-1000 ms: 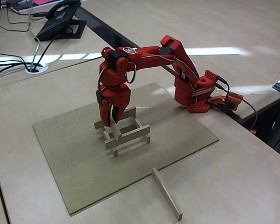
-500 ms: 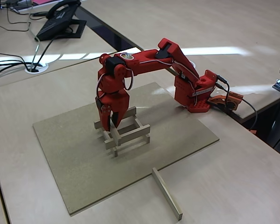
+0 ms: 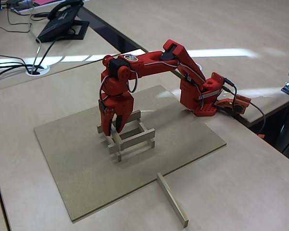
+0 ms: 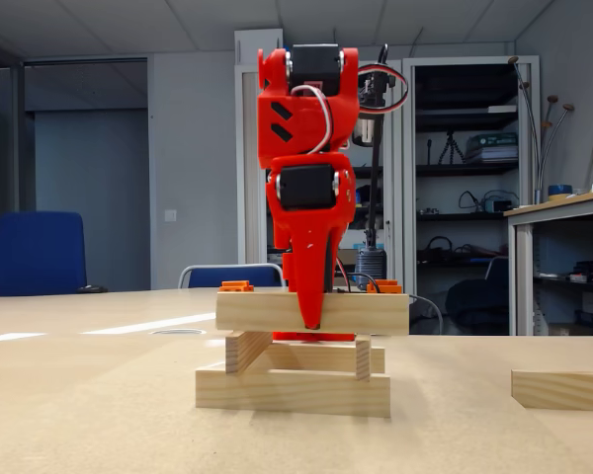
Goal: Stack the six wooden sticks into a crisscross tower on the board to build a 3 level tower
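1. Your crisscross tower (image 3: 127, 136) stands near the middle of the board (image 3: 77, 159) in the high fixed view. The low fixed view shows it side-on (image 4: 298, 354): a long stick at the bottom, the cut ends of two crossing sticks above it, and one long stick on top.
2. In the high fixed view you can count five sticks in the stack: two at the bottom, two crossing them, and a top stick (image 3: 118, 137) on the left side, running from far to near.
3. The right side of the top level carries no stick.
4. Your sixth stick (image 3: 172, 199) lies flat on the tabletop (image 3: 241, 183), just off the board's near right edge and well apart from the tower.
5. The hand (image 3: 112, 126) points straight down over the middle of that top stick. Its fingers are parted and stand on either side of the stick, so it looks released rather than clamped. You cannot tell from either view whether a fingertip touches the wood.
6. In the low fixed view the hand (image 4: 313, 321) crosses in front of the top stick (image 4: 366, 312), its tip reaching about the stick's lower edge.
7. The red arm (image 3: 154, 62) arches from its base (image 3: 202, 98), which sits beside the middle of the board's far right edge.
8. A desk phone (image 3: 62, 21) and cables lie on another tabletop at the far left.
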